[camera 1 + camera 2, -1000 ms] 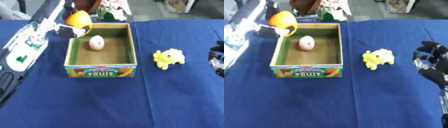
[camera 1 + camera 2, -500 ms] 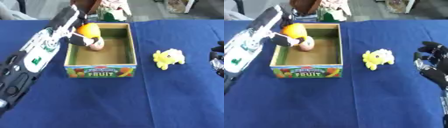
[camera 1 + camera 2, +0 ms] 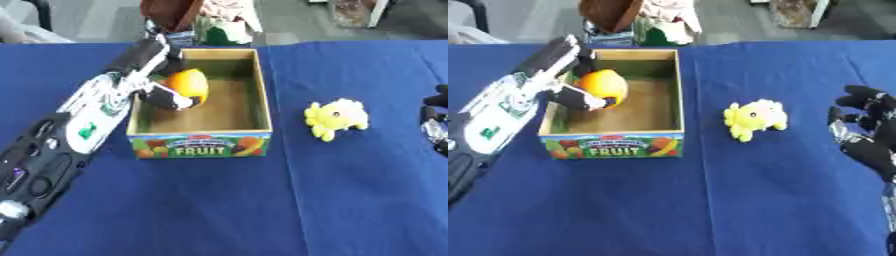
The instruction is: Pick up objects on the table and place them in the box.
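Covering everything up front is a blue cloth that drapes the surface (image 3: 289, 200), smooth and matte with barely a wrinkle. Sitting on it is the box (image 3: 202, 145), a rectangular open-top tray with what look like wood or card walls, a brownish floor, and a printed front panel reading FRUIT with cartoon fruit around the word.

On the robot's left, the left arm runs in from the lower corner, black shell with a white panel and a green mark. Its left hand (image 3: 162, 92) is over the box at the left wall, fingers and thumb curled round the orange (image 3: 189, 86), a smooth, glossy round fruit that is held up near the height of the box's rim. Part of it is covered by the thumb, and whatever lies under it on the box floor is hidden.

Off to the right of the box, well apart from it, the yellow plush toy (image 3: 751, 118) lies on the cloth, soft and fuzzy, lumpy in shape with a dark dot for an eye.

Further right, the right hand (image 3: 868, 135) rests at the edge, black, fingers relaxed and spread, holding nothing; its arm is cut off.

Along the far edge are blurry things I can't identify.
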Tool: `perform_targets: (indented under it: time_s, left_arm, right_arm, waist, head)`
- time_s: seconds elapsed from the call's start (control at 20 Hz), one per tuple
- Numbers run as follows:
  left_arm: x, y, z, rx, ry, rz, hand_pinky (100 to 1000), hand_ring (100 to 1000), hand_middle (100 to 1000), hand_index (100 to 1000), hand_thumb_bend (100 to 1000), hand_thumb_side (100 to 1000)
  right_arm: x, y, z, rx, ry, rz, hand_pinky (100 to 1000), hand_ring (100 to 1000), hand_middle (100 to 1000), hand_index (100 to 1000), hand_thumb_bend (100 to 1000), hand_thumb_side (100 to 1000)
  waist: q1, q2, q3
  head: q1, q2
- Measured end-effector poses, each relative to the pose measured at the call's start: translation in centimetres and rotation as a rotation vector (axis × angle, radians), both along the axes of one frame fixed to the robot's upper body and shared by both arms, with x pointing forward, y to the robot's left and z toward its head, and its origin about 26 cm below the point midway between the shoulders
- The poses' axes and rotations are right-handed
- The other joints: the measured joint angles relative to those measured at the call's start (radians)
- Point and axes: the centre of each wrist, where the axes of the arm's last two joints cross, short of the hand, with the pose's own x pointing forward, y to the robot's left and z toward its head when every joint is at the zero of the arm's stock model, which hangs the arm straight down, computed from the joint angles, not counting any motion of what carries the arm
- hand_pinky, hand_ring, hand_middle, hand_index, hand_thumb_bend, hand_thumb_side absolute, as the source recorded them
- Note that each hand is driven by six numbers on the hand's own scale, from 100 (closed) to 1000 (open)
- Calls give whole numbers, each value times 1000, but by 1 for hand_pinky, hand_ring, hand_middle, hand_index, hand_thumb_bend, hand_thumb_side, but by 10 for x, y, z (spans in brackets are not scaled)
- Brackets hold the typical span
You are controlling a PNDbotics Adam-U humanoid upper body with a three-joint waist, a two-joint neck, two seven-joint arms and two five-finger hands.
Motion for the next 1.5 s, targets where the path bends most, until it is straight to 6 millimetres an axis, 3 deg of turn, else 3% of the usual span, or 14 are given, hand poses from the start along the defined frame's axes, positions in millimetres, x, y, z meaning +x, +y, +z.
perform_targets:
  time_s: [0.15, 0.25, 0.3, 0.4, 0.7, 1.0, 1.3, 1.5]
  left_arm:
    - [-1, 1, -3, -9, 16, -9, 518, 654, 474, 623, 789, 100]
    - [-2, 1, -3, -20, 15, -18, 522, 662, 481, 630, 812, 146]
    - [-3, 1, -2, -28, 12, -23, 524, 670, 485, 633, 845, 225]
    - [-7, 0, 1, -54, -3, -34, 526, 680, 491, 636, 878, 285]
    - [-25, 3, 21, -188, -82, -57, 515, 688, 488, 625, 881, 304]
    - [-51, 19, 36, -367, -148, -48, 498, 689, 475, 608, 857, 272]
    - [-69, 42, 30, -545, -164, 18, 488, 691, 468, 598, 848, 264]
    - [-74, 52, 20, -617, -149, 58, 482, 691, 464, 594, 846, 261]
  right_arm:
    - [0, 0, -1, 0, 3, 0, 619, 767, 606, 778, 189, 100]
    - [0, 0, -1, 0, 3, 0, 619, 767, 606, 778, 189, 100]
    - [0, 0, -1, 0, 3, 0, 619, 767, 606, 778, 189, 100]
    - [0, 0, -1, 0, 3, -1, 619, 767, 606, 778, 188, 100]
    - [2, 0, 5, -3, -10, 2, 620, 767, 608, 778, 190, 100]
    - [16, -2, 30, -79, -60, 20, 624, 767, 612, 777, 194, 100]
    - [36, -9, 62, -249, -122, 44, 629, 769, 621, 778, 211, 100]
    - [49, -15, 72, -376, -129, 63, 632, 769, 626, 779, 232, 100]
  waist:
    - [2, 0, 0]
    - [2, 0, 0]
    - [2, 0, 0]
    - [2, 0, 1]
    - [0, 0, 13]
    - [-6, -1, 35]
    - [-19, -8, 67]
    - [-25, -9, 81]
  head:
    - [0, 0]
    - [-1, 0]
    - [-2, 0]
    - [-4, 0]
    - [-11, 0]
    - [-25, -1]
    - [-34, -1]
    - [-37, -1]
